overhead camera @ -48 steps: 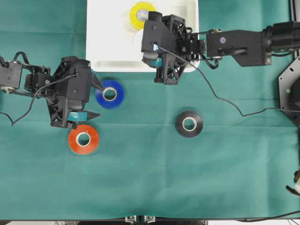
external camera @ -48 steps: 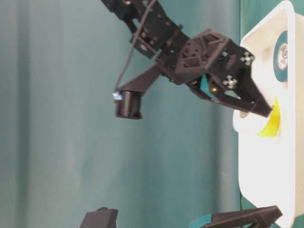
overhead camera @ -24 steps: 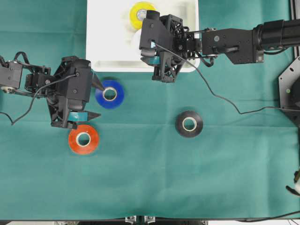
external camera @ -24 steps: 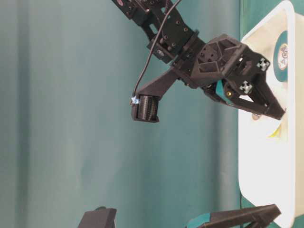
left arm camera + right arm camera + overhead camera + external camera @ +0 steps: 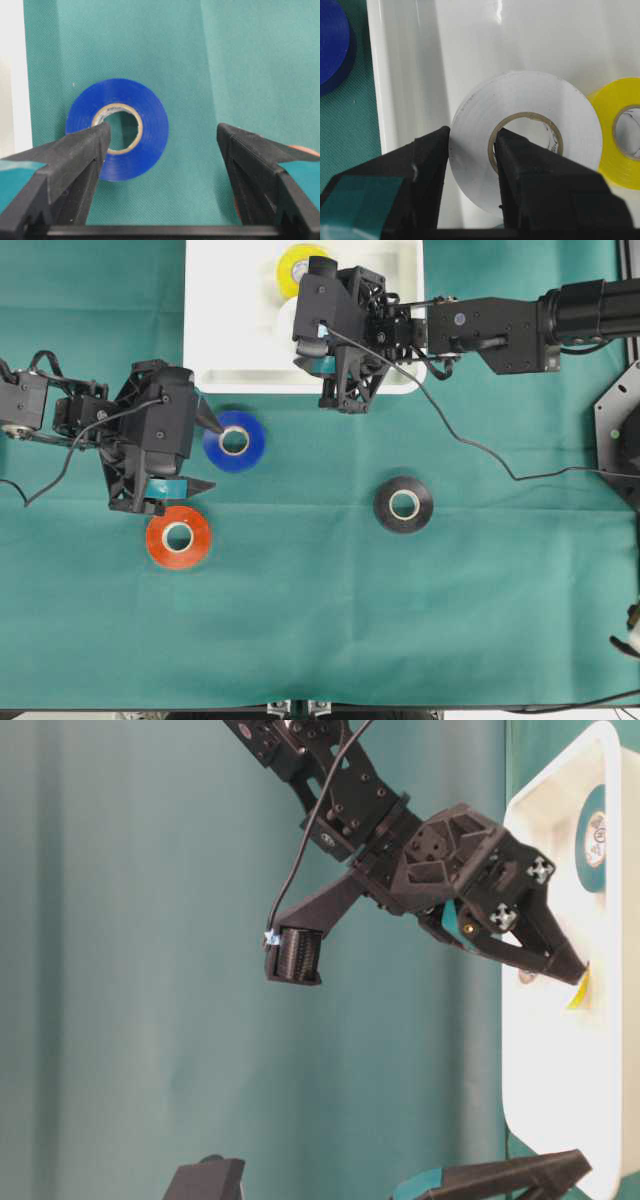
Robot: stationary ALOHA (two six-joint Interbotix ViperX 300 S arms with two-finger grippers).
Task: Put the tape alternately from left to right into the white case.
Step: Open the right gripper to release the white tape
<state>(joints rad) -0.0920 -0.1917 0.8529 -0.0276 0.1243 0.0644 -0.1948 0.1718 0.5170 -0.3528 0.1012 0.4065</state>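
The white case [image 5: 220, 300] lies at the top middle with a yellow tape roll [image 5: 298, 265] lying flat inside it. My right gripper [image 5: 472, 135] is shut on a white tape roll [image 5: 530, 120], one finger in its core and one outside. It holds this roll inside the case, beside the yellow roll [image 5: 620, 145]. My left gripper [image 5: 162, 132] stands open over the cloth, its left fingertip over the core of a blue tape roll [image 5: 120, 127]. An orange-red roll [image 5: 178, 537] and a black roll [image 5: 403, 504] lie flat on the cloth.
Green cloth covers the table. The blue roll [image 5: 234, 440] lies just below the case's front rim [image 5: 250, 380]. The right arm [image 5: 500, 325] reaches in from the right over the case's corner. A cable [image 5: 470, 445] trails from it above the black roll.
My right gripper has carried the white roll a little left and further in over the case. The left arm and the rolls on the cloth have not moved.
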